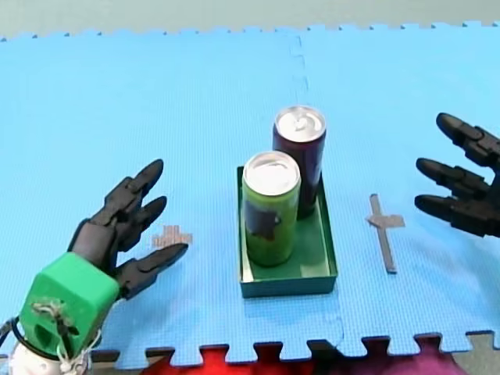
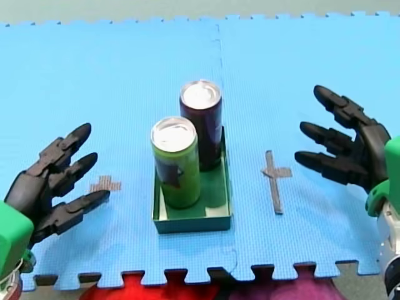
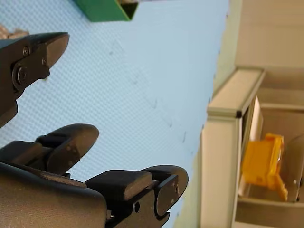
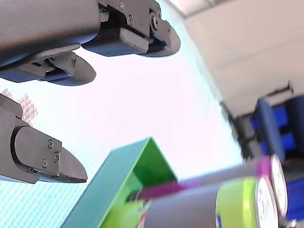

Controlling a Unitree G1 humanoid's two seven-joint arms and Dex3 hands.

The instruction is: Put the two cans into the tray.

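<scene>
Head views showed 2 upright cans inside the shallow green rectangular tray [image 1: 289,283]: the green aluminium can [image 1: 271,207] nearer the robot, the dark purple aluminium can [image 1: 299,156] behind it. The left hand [image 1: 125,226] and right hand [image 1: 461,183] flanked the tray, uncurled, holding nothing.

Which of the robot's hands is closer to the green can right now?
Left. The open left hand is a short way left of the green can; the open right hand is farther off, beyond the grey tape cross.

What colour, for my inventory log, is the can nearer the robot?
The can is green; best in first head view.
</scene>
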